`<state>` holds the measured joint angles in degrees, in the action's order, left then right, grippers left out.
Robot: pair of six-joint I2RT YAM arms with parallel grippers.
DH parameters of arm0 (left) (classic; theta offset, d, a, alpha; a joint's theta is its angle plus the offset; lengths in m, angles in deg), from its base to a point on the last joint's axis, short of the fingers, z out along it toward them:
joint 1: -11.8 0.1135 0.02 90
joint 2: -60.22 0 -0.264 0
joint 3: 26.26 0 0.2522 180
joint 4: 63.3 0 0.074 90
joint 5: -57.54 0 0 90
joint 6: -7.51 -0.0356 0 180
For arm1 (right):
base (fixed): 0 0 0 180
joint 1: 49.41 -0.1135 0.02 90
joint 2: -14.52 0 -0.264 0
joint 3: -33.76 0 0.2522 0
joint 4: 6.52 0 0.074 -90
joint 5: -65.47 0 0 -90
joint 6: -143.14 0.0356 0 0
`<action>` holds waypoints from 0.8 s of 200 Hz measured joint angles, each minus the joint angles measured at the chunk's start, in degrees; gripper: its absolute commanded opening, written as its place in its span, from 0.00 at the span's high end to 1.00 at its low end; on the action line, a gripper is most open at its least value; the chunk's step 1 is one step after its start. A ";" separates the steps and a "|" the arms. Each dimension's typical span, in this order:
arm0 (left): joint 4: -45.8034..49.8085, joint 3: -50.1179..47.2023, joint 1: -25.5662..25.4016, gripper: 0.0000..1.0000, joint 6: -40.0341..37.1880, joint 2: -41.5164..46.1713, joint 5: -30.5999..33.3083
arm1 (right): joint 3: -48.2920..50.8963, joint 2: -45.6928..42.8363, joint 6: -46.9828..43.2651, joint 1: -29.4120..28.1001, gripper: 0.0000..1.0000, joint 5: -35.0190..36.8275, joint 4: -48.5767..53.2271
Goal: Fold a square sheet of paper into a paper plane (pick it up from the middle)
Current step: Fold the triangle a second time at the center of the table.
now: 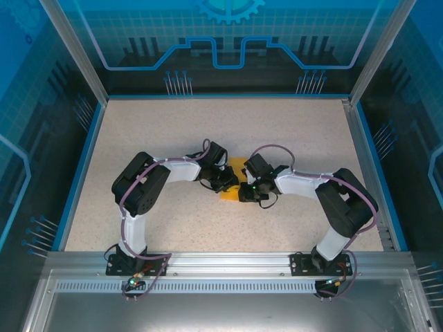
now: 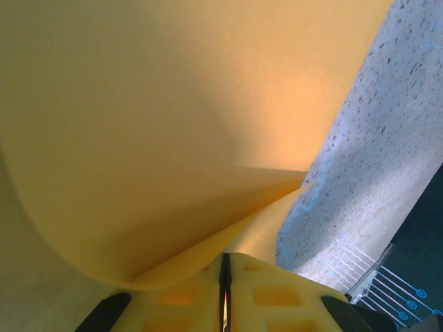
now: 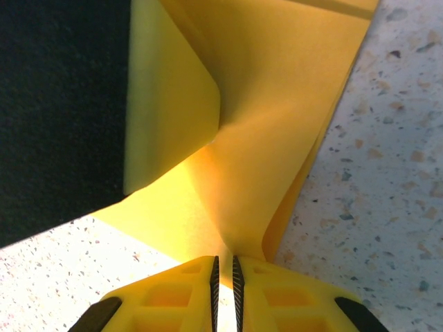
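Top external view: the orange-yellow sheet of paper (image 1: 237, 167) is seen at the middle of the table (image 1: 173, 131), flanked by the left gripper (image 1: 225, 182) at its 9 o'clock and the right gripper (image 1: 246, 193) at its 4 o'clock. Left wrist view: the jaws are clenched on the sheet's edge, and the paper is curled up toward 12 o'clock. Right wrist view: the jaws are clamped on a creased, doubled part of the sheet, which is spread toward 1 o'clock.

Matt, seemingly smooth paper sheet (image 3: 277, 104)
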<state>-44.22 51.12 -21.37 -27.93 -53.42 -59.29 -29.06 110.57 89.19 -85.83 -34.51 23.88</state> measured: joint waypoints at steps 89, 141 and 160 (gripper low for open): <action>0.17 0.11 0.00 0.88 0.00 0.00 0.00 | -0.02 0.00 0.66 1.99 0.83 -4.00 -0.28; 0.61 0.33 0.00 0.88 -0.02 0.00 0.02 | -0.02 1.01 1.09 2.08 0.83 -4.04 -0.90; 0.66 0.37 0.00 0.88 -0.02 0.00 0.02 | 0.28 1.11 1.25 2.16 0.83 -4.07 -1.31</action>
<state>-43.56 51.49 -21.37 -27.95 -53.42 -59.27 -28.78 111.68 90.43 -83.67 -38.58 22.57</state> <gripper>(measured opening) 0.117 0.168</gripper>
